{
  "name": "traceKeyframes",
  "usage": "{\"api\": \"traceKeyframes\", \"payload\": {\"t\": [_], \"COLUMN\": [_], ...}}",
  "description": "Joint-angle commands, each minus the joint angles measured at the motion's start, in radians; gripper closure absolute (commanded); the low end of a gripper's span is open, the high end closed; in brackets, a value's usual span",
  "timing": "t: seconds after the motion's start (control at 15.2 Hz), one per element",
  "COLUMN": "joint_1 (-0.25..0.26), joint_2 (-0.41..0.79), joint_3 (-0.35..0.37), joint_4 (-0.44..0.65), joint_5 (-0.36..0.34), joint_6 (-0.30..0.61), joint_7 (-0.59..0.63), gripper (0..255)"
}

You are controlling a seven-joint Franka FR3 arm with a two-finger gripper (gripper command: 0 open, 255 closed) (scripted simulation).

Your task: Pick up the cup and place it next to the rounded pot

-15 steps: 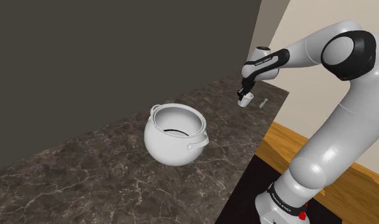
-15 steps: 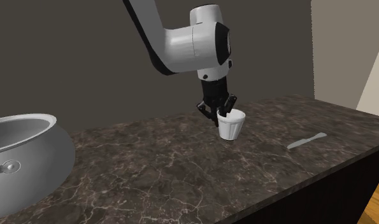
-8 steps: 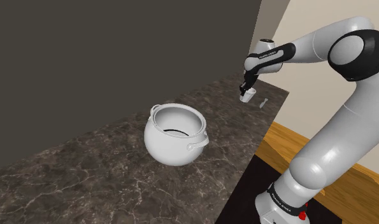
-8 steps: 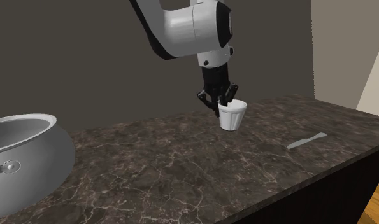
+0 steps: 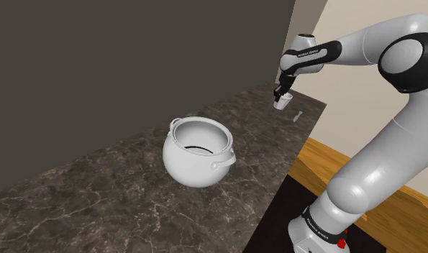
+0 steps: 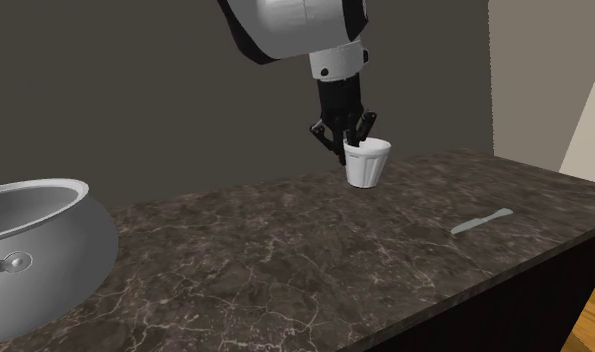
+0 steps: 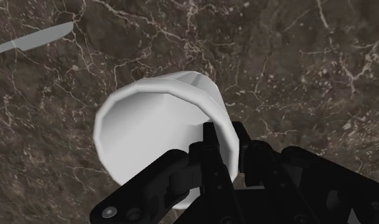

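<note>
White cup (image 6: 368, 165) gripped by its rim above the dark marbled surface (image 6: 285, 270).

The jaws clamp the cup's wall, one finger inside the mouth and one outside. The cup hangs upright, long axis near vertical, mouth up and narrow base down, well apart from the rounded white pot (image 5: 198, 152). A pale flat knife (image 6: 482, 222) lies on the surface nearby. Small lettering on the arm (image 5: 378, 165) is too small to read.

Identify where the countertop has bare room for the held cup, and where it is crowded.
Bare countertop lies on both sides of the rounded pot: between it and the flat utensil, and toward the shoulder view's lower left. Tightest is the far end, by the utensil and the held cup.
</note>
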Motion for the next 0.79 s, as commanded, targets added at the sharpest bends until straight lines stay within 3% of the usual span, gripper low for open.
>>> {"api": "traceKeyframes", "payload": {"t": [0.0,0.73], "joint_1": [0.001,0.006], "joint_2": [-0.008,-0.038], "joint_3": [0.001,0.008], "joint_4": [0.02,0.136], "joint_5": [0.0,0.002], "joint_6": [-0.027,-0.172], "joint_7": [-0.002,-0.017], "gripper": [255,255]}}
